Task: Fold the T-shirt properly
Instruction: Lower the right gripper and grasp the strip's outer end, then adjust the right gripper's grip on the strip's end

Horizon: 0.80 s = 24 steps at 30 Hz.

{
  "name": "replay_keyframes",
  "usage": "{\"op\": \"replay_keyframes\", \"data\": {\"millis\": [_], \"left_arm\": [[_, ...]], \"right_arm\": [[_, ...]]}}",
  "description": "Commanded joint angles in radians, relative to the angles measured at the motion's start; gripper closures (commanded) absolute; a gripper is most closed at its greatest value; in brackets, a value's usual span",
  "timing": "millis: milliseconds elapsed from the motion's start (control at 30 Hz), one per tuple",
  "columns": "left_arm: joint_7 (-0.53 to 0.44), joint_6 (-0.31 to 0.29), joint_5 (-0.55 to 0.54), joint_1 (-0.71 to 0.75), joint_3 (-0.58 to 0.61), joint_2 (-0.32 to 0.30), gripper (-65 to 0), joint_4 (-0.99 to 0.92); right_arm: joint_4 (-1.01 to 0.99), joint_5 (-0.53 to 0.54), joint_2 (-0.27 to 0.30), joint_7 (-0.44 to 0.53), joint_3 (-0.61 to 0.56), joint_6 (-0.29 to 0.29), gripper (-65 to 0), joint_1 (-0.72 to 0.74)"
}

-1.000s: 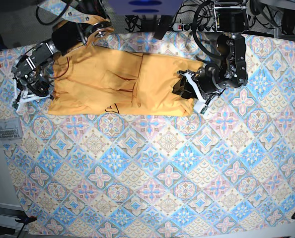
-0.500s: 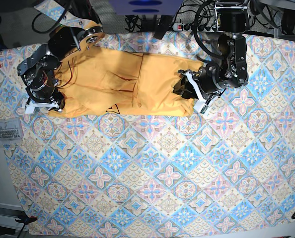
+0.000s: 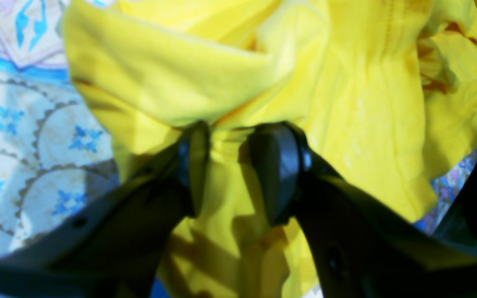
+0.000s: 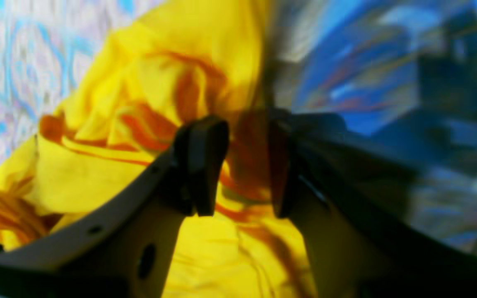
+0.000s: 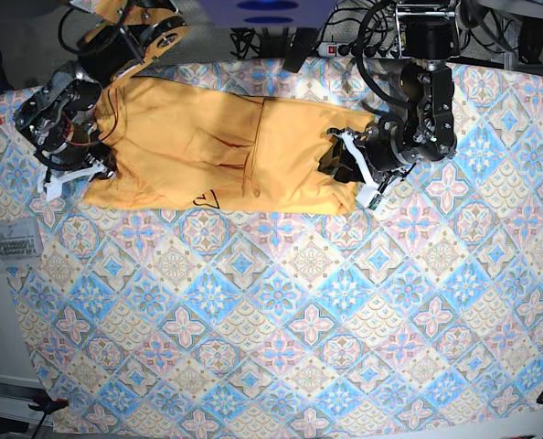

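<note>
Left wrist: my left gripper (image 3: 230, 169) is part open at a bunched fold of the T-shirt (image 3: 346, 103).

Right wrist: my right gripper (image 4: 242, 165) is part open over cloth; blurred.

Base: shirt lies lengthwise at the tablecloth's (image 5: 281, 320) far edge. Uneven pulling could skew the fold or slip cloth free.

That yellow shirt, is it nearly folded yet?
Partly. The T-shirt already lies as a long band on the tablecloth, its sides apparently folded in. The left gripper and right gripper are each part open over cloth at one end. Folding it end to end remains.
</note>
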Motion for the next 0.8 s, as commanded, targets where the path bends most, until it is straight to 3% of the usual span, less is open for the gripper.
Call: {"op": "replay_keyframes", "data": {"millis": [0, 100, 400, 533, 767], "left_arm": [[0.052, 0.044, 0.082, -0.001, 0.001, -0.005, -22.6, -0.006], [0.052, 0.044, 0.082, -0.001, 0.001, -0.005, -22.6, -0.006], [0.052, 0.044, 0.082, -0.001, 0.001, -0.002, -22.6, -0.006], [0.052, 0.044, 0.082, -0.001, 0.001, -0.002, -22.6, -0.006], [0.052, 0.044, 0.082, -0.001, 0.001, -0.002, -22.6, -0.006]], "right_arm": [[0.024, 0.019, 0.014, 0.008, -0.003, 0.006, -20.0, 0.001], [0.049, 0.021, 0.047, 0.001, -0.004, 0.009, -20.0, -0.012], [0.148, 0.022, 0.060, -0.089, -0.007, 0.020, -20.1, -0.043], [0.184, 0.022, 0.058, -0.089, -0.080, 0.058, -20.1, -0.092], [0.259, 0.019, 0.057, -0.083, -0.158, 0.058, -20.0, -0.141]]}}
